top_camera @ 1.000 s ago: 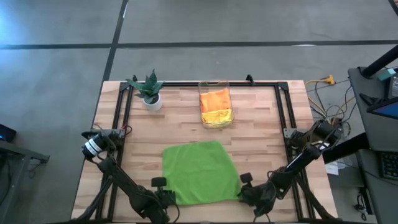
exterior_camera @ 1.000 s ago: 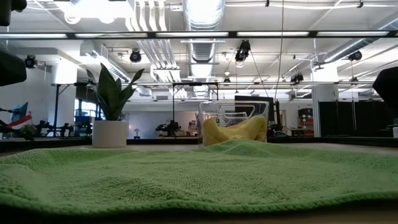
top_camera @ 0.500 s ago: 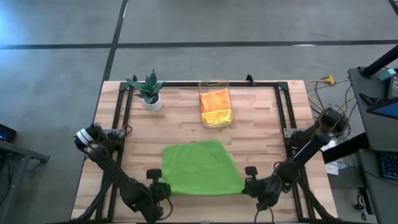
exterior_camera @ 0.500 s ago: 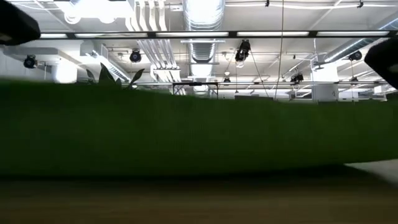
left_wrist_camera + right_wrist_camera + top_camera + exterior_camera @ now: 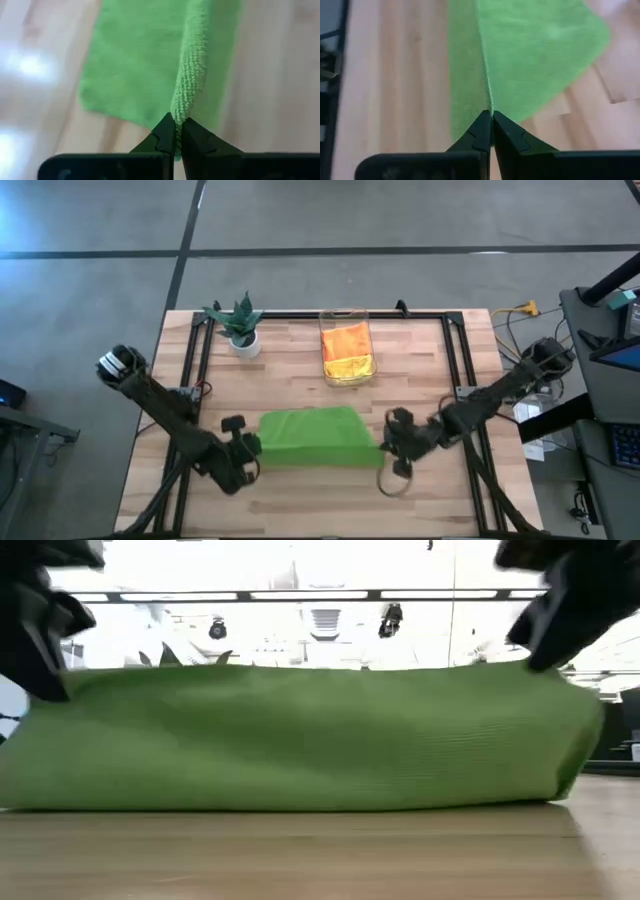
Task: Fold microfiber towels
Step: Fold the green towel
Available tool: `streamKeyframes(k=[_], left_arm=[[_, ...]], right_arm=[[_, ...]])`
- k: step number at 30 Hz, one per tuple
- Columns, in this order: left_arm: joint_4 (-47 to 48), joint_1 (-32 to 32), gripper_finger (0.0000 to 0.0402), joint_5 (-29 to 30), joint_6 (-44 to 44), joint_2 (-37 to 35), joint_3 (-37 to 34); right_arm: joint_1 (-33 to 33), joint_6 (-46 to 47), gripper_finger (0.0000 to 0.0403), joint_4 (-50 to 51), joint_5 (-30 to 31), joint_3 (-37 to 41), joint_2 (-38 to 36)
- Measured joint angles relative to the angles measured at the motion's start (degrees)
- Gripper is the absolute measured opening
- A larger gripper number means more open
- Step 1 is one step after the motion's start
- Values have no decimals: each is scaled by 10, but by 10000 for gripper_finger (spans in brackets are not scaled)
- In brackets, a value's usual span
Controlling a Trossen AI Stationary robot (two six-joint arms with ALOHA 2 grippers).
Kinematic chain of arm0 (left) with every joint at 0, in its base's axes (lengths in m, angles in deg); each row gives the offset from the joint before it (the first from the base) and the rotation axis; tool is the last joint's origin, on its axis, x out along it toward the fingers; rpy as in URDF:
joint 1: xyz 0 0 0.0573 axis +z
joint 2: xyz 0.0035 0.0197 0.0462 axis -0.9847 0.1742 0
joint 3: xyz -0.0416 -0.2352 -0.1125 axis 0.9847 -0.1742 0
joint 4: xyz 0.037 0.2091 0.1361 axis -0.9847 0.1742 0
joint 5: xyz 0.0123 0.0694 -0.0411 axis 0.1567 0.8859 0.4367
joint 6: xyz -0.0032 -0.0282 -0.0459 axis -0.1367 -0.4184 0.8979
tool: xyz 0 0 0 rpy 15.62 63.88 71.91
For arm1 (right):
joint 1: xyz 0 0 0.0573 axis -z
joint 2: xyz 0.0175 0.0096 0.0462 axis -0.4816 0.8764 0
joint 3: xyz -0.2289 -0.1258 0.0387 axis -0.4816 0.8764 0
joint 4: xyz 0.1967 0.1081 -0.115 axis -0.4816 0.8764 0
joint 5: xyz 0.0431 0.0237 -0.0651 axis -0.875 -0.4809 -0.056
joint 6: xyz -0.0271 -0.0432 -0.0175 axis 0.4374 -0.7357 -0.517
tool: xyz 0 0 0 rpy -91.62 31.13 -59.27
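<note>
- Green towel [image 5: 308,437] is only partway folded over at the table [image 5: 420,370] centre.
- Left gripper [image 5: 243,446] pinches its 9 o'clock edge.
- Right gripper [image 5: 392,439] pinches its 3 o'clock edge.

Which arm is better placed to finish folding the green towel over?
Neither alone. The left gripper and the right gripper each pinch a corner of the green towel, one at each end, so the fold likely needs both moving together.
</note>
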Motion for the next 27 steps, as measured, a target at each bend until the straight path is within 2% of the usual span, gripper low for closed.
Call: streamKeyframes(k=[3,7,12,17,27], left_arm=[[-30,29,1,0,0,-33,-52],[-57,68,1,1,-3,-68,-107],[-127,120,1,3,-63,-94,-153],[-182,169,1,1,-136,-92,-169],[-185,224,2,-2,-137,-75,-188]], right_arm=[[53,-16,9,1,-25,0,6],[108,-44,9,1,-29,0,11],[162,-62,9,1,-29,7,11],[200,-65,9,1,-45,17,11],[228,-63,9,3,-54,28,11]])
